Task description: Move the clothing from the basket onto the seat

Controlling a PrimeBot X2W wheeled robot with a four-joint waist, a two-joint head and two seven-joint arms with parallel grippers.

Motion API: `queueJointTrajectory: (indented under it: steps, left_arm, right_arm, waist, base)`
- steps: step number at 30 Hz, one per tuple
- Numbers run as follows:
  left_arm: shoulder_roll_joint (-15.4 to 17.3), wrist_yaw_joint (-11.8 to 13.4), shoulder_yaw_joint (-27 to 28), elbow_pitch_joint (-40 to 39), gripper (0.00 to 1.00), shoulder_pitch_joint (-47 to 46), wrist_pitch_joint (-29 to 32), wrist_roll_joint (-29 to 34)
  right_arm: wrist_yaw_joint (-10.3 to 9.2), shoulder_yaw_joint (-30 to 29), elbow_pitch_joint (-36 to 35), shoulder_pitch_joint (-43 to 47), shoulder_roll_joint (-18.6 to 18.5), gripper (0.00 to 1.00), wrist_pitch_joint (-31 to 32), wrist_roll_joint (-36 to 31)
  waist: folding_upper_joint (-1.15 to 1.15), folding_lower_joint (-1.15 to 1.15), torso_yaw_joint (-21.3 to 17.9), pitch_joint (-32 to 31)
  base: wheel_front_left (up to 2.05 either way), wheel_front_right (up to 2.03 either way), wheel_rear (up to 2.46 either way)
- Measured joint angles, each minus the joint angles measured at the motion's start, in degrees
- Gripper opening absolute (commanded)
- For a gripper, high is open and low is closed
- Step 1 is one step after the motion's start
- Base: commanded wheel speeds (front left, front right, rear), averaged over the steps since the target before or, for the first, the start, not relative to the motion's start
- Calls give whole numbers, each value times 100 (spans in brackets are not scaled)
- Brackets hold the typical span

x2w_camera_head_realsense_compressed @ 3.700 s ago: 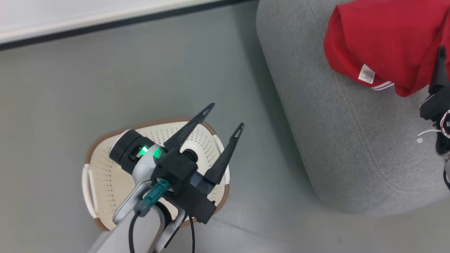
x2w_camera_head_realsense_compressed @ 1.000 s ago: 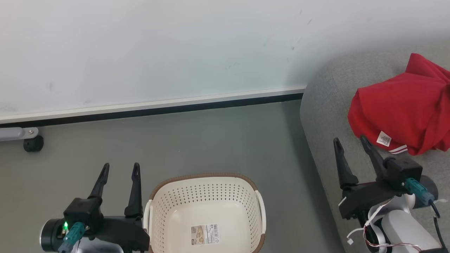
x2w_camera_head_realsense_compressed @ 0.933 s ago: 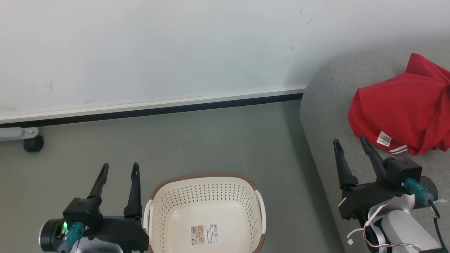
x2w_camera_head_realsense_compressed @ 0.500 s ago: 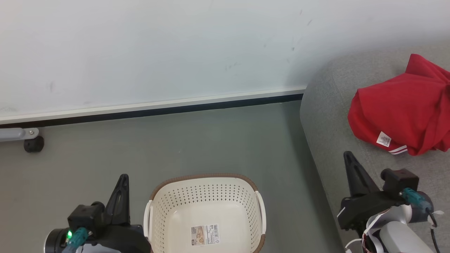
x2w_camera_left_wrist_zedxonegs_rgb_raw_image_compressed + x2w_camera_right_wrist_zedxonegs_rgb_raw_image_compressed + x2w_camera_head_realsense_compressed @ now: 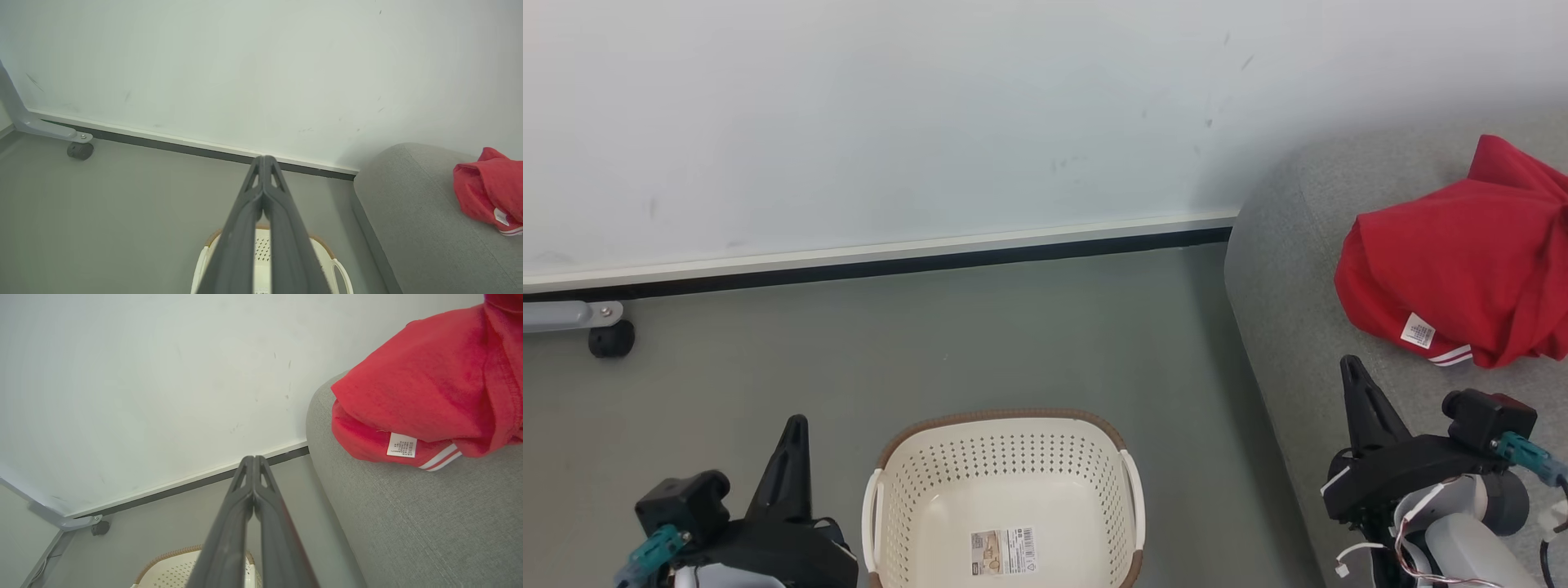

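On the grey upholstered sofa seat (image 5: 1282, 327): bright red fabric garment (image 5: 1454, 261), crumpled; on the floor, cream perforated plastic basket (image 5: 1005, 418) empty.
Handling: probably light, limp; you pinch a raised fold.
Left fingers (image 5: 788, 474), right fingers (image 5: 1364, 408): clenched, empty.

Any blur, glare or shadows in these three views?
Head view: even light, no glare, soft shadow on the wall above the sofa. Left wrist view: left gripper blurs toward the bottom edge. Right wrist view: same for the right gripper; garment weave sharp, label print unreadable.
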Motion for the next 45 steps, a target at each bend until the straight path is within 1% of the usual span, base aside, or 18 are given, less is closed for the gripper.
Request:
queueJointTrajectory:
  steps: [14, 15, 17, 28, 29, 41, 45]
  left_arm:
    - [-93, -159, 242, 151, 0, -3, 205, -1083]
    - [-99, -202, 258, 160, 0, -4, 233, -1201]
    - [-111, -209, 287, 180, 0, -4, 250, -1329]
    - [-198, -387, 475, 290, 0, -10, 401, -2148]
    - [-209, -409, 516, 314, 0, -15, 444, -2343]
    - [-287, -588, 726, 419, 0, -25, 598, -3199]
    - [-307, -658, 792, 466, 0, -25, 654, -3504]
  right_arm:
    - [187, -461, -5, 136, 190, 0, 258, 979]
    - [213, -492, -7, 148, 202, 0, 270, 1044]
    - [220, -558, -10, 181, 226, 0, 315, 1162]
    - [397, -910, -32, 310, 375, 0, 494, 1905]
    - [414, -977, -32, 355, 409, 0, 521, 2064]
    - [579, -1365, -56, 484, 568, 0, 723, 2871]
    - [660, -1490, -70, 501, 621, 0, 776, 3149]
  waist:
    - [0, 0, 46, -67]
    - [0, 0, 49, -72]
    - [0, 0, 55, -81]
    - [0, 0, 91, -133]
    - [0, 0, 97, -142]
    - [0, 0, 135, -198]
    - [0, 0, 148, -217]
  base:
    - [0, 0, 0]
    - [0, 0, 0]
    - [0, 0, 0]
    - [0, 0, 0]
    - [0, 0, 0]
    - [0, 0, 0]
    - [0, 0, 0]
